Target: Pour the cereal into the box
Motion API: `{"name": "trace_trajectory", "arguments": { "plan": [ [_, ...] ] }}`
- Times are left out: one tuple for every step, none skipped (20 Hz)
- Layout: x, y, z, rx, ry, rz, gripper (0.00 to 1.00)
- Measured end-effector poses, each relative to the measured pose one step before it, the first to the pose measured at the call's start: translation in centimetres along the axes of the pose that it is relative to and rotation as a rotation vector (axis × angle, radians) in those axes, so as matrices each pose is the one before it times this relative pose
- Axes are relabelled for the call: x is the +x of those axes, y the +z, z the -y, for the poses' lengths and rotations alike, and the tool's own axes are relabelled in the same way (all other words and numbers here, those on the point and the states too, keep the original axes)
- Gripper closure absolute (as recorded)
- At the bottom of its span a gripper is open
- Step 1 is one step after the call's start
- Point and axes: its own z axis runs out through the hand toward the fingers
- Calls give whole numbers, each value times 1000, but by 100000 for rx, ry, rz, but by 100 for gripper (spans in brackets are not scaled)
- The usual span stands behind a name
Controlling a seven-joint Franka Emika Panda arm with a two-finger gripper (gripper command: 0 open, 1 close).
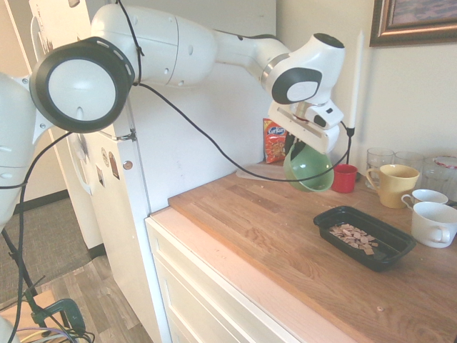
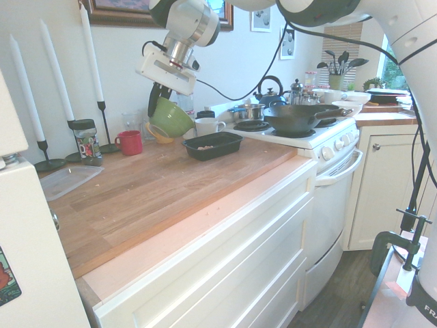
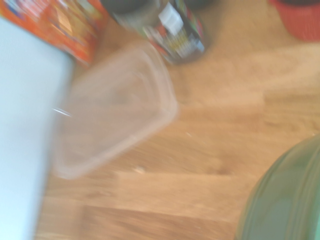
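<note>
While the hand (image 2: 158,101) grips the tilted green bowl (image 2: 171,118), cereal (image 1: 355,238) lies in the black box (image 1: 364,237), at the bowl's four o'clock in the first exterior view.

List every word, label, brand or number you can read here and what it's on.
"FRA", cut off: the robot arm's base.
Orange-red snack bag: brand lettering too blurred to read surely.
Jar label: too small to read.

The white arm arches over from its base side, its forearm level behind and above the gripper (image 2: 160,91), while the wrist (image 1: 303,75) bends downward just above it and the fingers point down, tilted and closed.
</note>
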Motion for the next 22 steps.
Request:
{"name": "trace_trajectory", "arguments": {
  "plan": [
    [-1143, 1042, 993, -5450, -1242, -3753, 100],
    [-1179, 901, 1047, -5338, -1205, -3716, 100],
    [-1211, 685, 1115, -5520, -1288, -3821, 100],
    [-1287, 507, 1206, -5220, -1219, -3681, 100],
    [-1115, 273, 1070, -4716, -1246, -3617, 100],
    [-1043, 182, 998, -4619, -1301, -3853, 100],
    [-1045, 191, 1017, -4249, -1335, -3861, 100],
    [-970, 253, 919, -4153, -1343, -3863, 100],
    [-954, 336, 907, -4075, -1532, -3734, 100],
    [-1014, 446, 961, -4120, -1497, -3550, 100],
    [-995, 463, 930, -4022, -1486, -3468, 100],
    [-990, 468, 926, -3933, -1480, -3621, 100],
    [-985, 377, 953, -3321, -1320, -3527, 100],
    [-1012, 357, 1001, -2234, -740, -2659, 100],
    [-973, 347, 936, -872, -244, -834, 100],
    [-877, 322, 857, -362, 23, -234, 100],
    [-699, 303, 791, 25, 373, 162, 100],
    [-557, 359, 668, 104, 365, 462, 100],
    [-348, 334, 527, 41, 168, 225, 100],
    [-236, 338, 495, 16, 163, 64, 100],
    [-216, 348, 492, -19, 32, 37, 100],
    [-237, 365, 534, -62, 49, -11, 100]
  ]
}}
